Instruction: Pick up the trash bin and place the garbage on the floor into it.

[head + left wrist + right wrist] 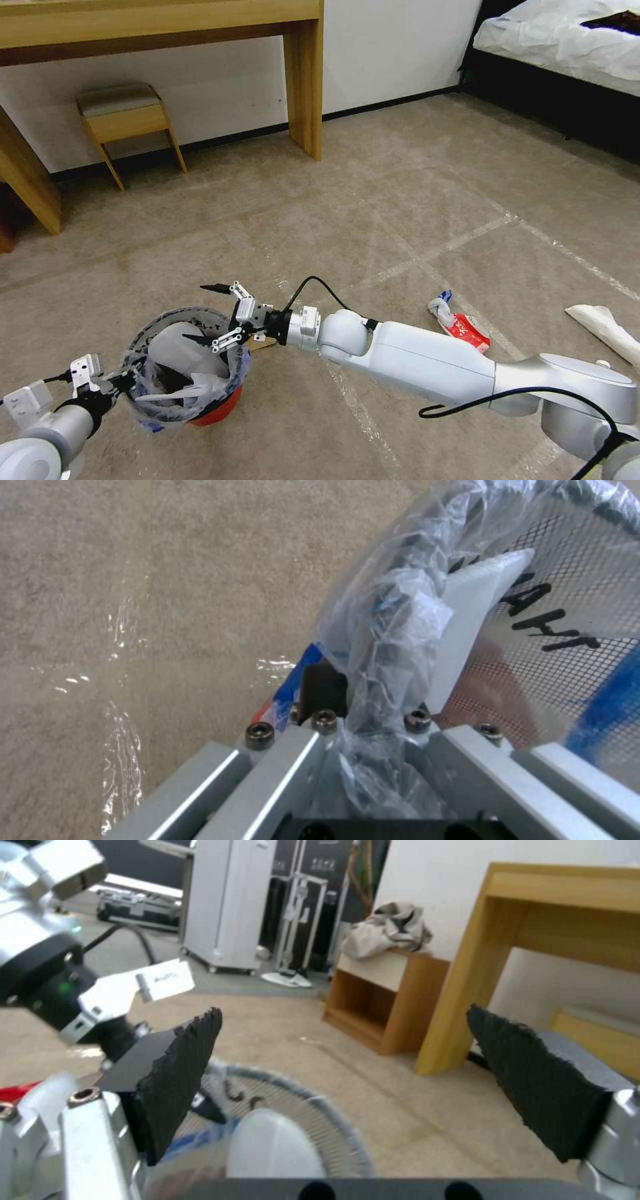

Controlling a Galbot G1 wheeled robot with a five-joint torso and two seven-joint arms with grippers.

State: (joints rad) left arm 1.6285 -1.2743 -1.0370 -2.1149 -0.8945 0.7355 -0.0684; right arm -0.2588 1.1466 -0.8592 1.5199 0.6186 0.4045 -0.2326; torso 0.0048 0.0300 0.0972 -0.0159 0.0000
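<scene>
The floor is beige-grey carpet crossed by shiny tape lines, running back to a white wall, a wooden desk leg, a small wooden stool and a bed at the far right.

Behind the right gripper, along its arm, a crumpled red wrapper lies on the carpet, with a white slipper farther out to the right. Nothing stands between these and the arm.

The trash bin, red and lined with a clear bluish bag, sits directly under the right gripper, already holding white litter. The left gripper clamps the bin's bag-covered rim on the left side. The right gripper hangs over the bin's mouth, jaws spread wide and empty, its black pads well apart.
</scene>
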